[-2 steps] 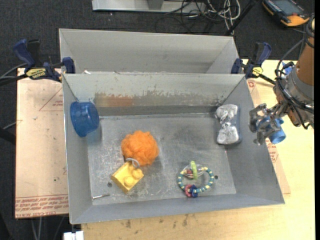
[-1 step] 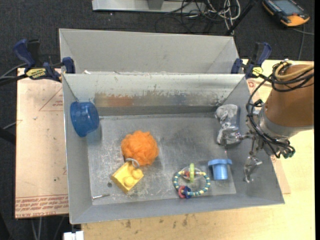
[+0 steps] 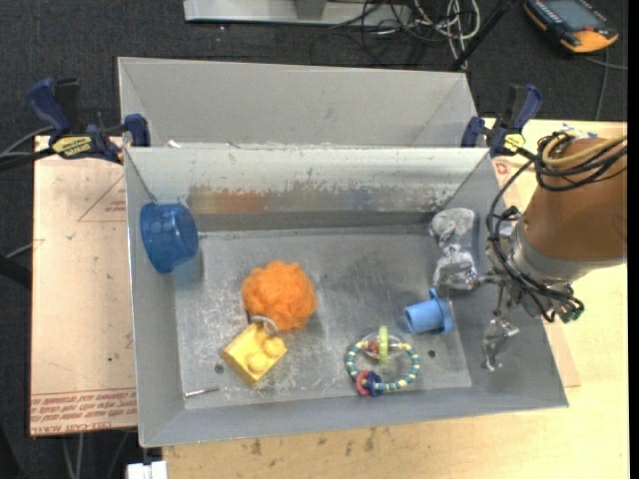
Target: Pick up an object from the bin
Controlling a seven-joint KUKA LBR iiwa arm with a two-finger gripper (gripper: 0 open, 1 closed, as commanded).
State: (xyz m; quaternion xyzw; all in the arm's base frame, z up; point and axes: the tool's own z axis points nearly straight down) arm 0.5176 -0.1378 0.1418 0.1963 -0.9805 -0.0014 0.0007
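Hand [image 3: 495, 339] low at the right wall of the bin [image 3: 339, 262]; its opening cannot be told. Just left lies a small blue cup [image 3: 427, 314], with crumpled clear plastic [image 3: 454, 249] behind it and a beaded ring [image 3: 383, 363] in front. An orange puff [image 3: 280, 295] lies farther left.

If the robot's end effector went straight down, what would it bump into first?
Probably the bare floor of the grey bin, near its right wall. The end effector hangs right of the small blue cup, though depth is unclear.
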